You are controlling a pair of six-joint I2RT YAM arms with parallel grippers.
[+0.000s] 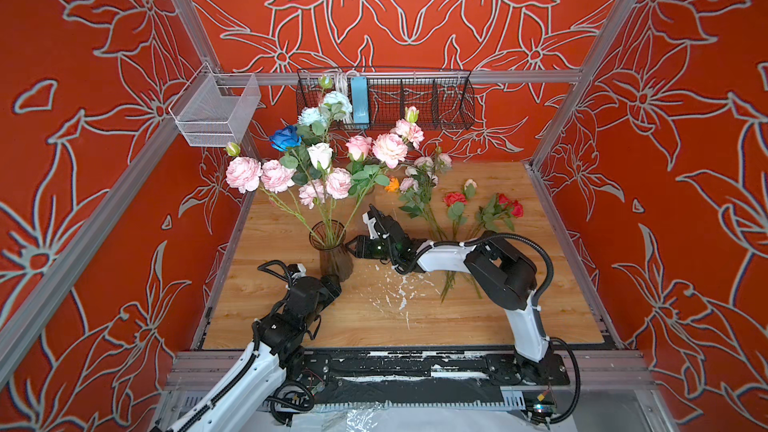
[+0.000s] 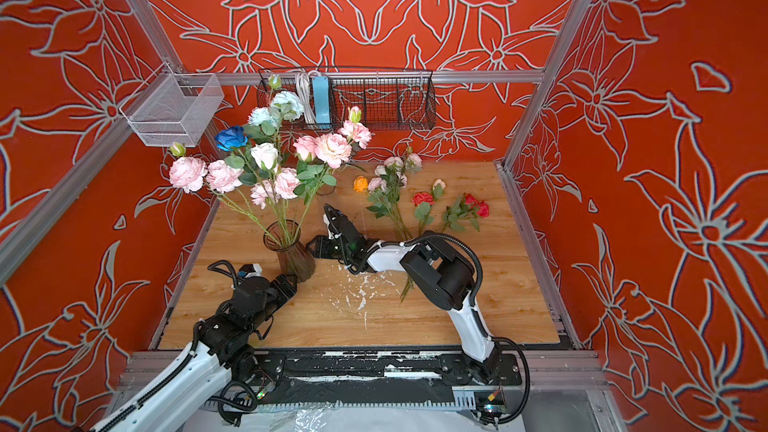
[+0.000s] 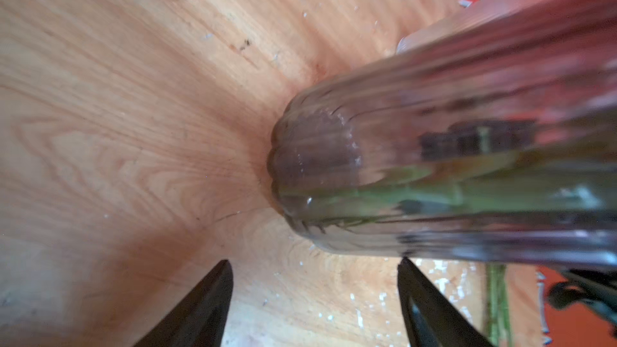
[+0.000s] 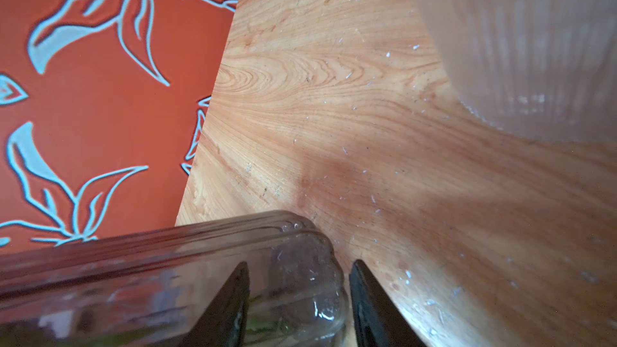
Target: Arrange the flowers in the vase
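Note:
A smoky ribbed glass vase (image 1: pixel 332 253) (image 2: pixel 291 253) stands left of the table's middle. It holds several flowers (image 1: pixel 320 155) (image 2: pixel 266 155): pale pink, white, light blue and one deep blue. More flowers lie loose on the right: a pink bunch (image 1: pixel 419 184), an orange one (image 1: pixel 392 184) and red roses (image 1: pixel 509 205). My left gripper (image 1: pixel 334 280) (image 3: pixel 314 263) is open at the vase's foot; one fingertip (image 3: pixel 405 263) touches the vase (image 3: pixel 434 168), which lies outside the jaws. My right gripper (image 1: pixel 352 248) (image 4: pixel 298 267) is at the right side of the vase (image 4: pixel 300 295), jaws partly apart, clamping nothing.
A black wire basket (image 1: pixel 386 97) holding a blue box hangs on the back rail, close behind the tallest blooms. A white mesh basket (image 1: pixel 216 110) hangs at the back left. White flecks (image 1: pixel 395 297) dot the wooden table (image 1: pixel 540 317). Loose stems run under my right arm.

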